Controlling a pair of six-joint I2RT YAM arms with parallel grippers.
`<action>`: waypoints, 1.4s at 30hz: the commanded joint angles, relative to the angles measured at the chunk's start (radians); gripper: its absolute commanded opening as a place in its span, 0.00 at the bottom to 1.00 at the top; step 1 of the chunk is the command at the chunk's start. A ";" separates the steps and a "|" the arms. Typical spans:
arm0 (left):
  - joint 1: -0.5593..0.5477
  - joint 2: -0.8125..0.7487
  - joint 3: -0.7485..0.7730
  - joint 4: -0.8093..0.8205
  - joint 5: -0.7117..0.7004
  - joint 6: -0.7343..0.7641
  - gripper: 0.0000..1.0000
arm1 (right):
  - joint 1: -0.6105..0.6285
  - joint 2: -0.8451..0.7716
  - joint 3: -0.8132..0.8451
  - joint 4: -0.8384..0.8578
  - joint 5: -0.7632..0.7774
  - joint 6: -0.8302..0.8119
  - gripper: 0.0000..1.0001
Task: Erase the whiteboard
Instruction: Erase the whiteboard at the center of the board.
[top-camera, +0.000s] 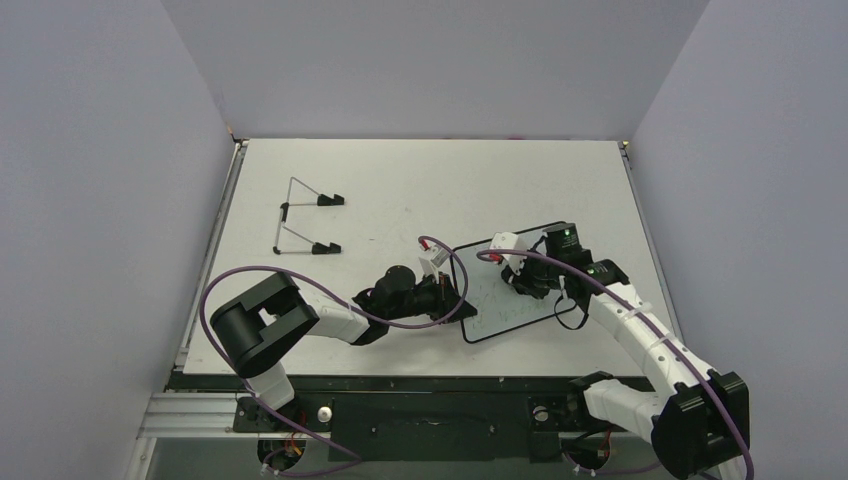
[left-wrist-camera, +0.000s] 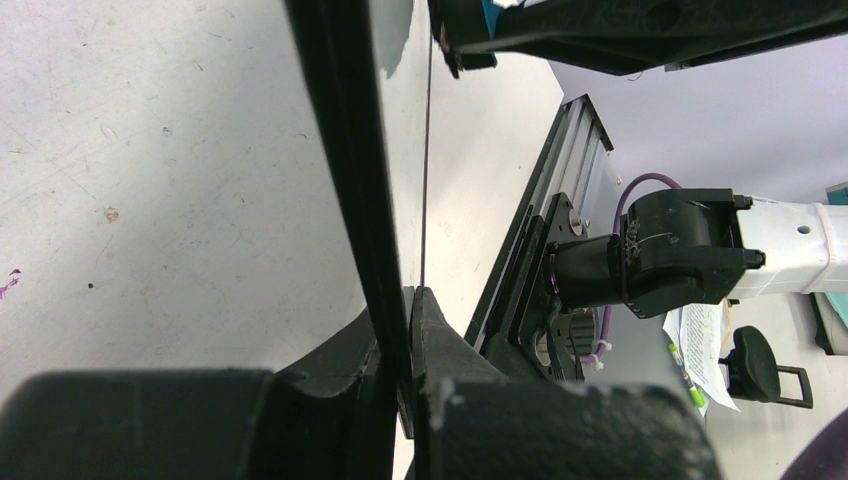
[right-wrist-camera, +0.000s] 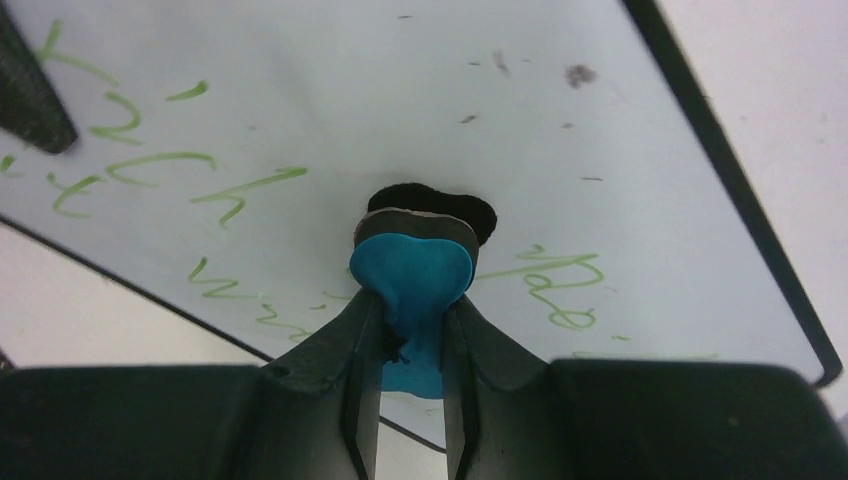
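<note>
The whiteboard (top-camera: 500, 305) is held up over the table, white face with a black rim and green handwriting. My left gripper (top-camera: 455, 297) is shut on its left edge; in the left wrist view the board's black rim (left-wrist-camera: 350, 180) runs edge-on between my fingers, my gripper (left-wrist-camera: 405, 345) clamped on it. My right gripper (top-camera: 525, 280) is over the board's upper middle, shut on the blue-and-black eraser (right-wrist-camera: 412, 275). In the right wrist view my right gripper (right-wrist-camera: 410, 310) squeezes the blue foam, with the eraser's black face against the whiteboard (right-wrist-camera: 350, 100). Green writing (right-wrist-camera: 150, 170) shows to the left and right of it.
A thin wire stand with black feet (top-camera: 305, 215) sits at the far left of the table. The table's right edge (top-camera: 650, 240) and front rail (top-camera: 400, 380) are near. The right arm's base (left-wrist-camera: 660, 250) shows in the left wrist view.
</note>
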 joint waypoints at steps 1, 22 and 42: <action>-0.008 -0.027 0.001 0.008 0.023 0.042 0.00 | -0.007 -0.053 -0.035 0.249 0.170 0.183 0.00; -0.007 -0.038 0.003 -0.004 0.022 0.048 0.00 | 0.010 0.024 0.052 -0.095 -0.029 -0.099 0.00; -0.006 -0.044 0.007 -0.028 0.022 0.062 0.00 | 0.001 0.061 0.068 0.025 0.272 0.029 0.00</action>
